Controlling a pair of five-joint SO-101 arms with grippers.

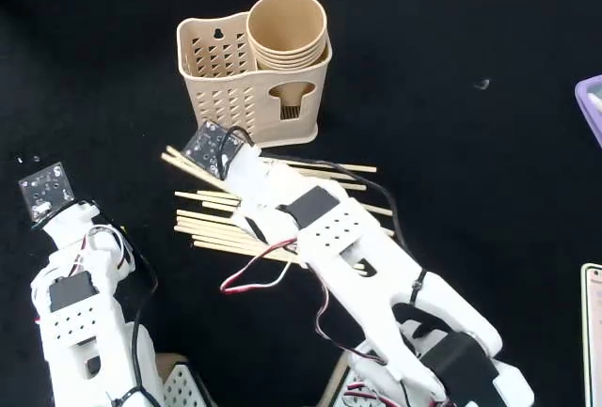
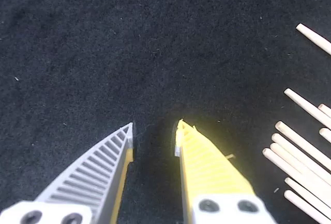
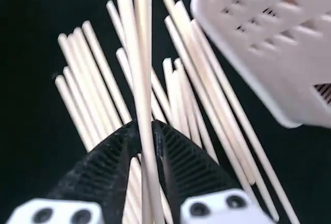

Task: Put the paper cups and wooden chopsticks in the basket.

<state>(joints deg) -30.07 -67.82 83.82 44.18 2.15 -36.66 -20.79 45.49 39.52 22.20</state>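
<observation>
The beige perforated basket (image 1: 221, 83) stands at the back of the black table, with a stack of paper cups (image 1: 287, 26) in its right compartment. Wooden chopsticks (image 1: 216, 228) lie scattered in front of it, partly under the right arm (image 1: 320, 224). In the right wrist view my right gripper (image 3: 145, 125) is shut on two chopsticks (image 3: 137, 53) held above the pile, with the basket (image 3: 269, 43) close beside it. My left gripper (image 2: 155, 128) stands open over bare cloth, off the chopsticks' ends (image 2: 300, 151). The left arm (image 1: 75, 294) is at the table's near left.
A purple container's edge (image 1: 591, 106) shows at the far right, and a white object (image 1: 594, 332) lies at the right edge lower down. A small speck (image 1: 482, 84) sits on the cloth right of the basket. Open cloth lies left and right of the basket.
</observation>
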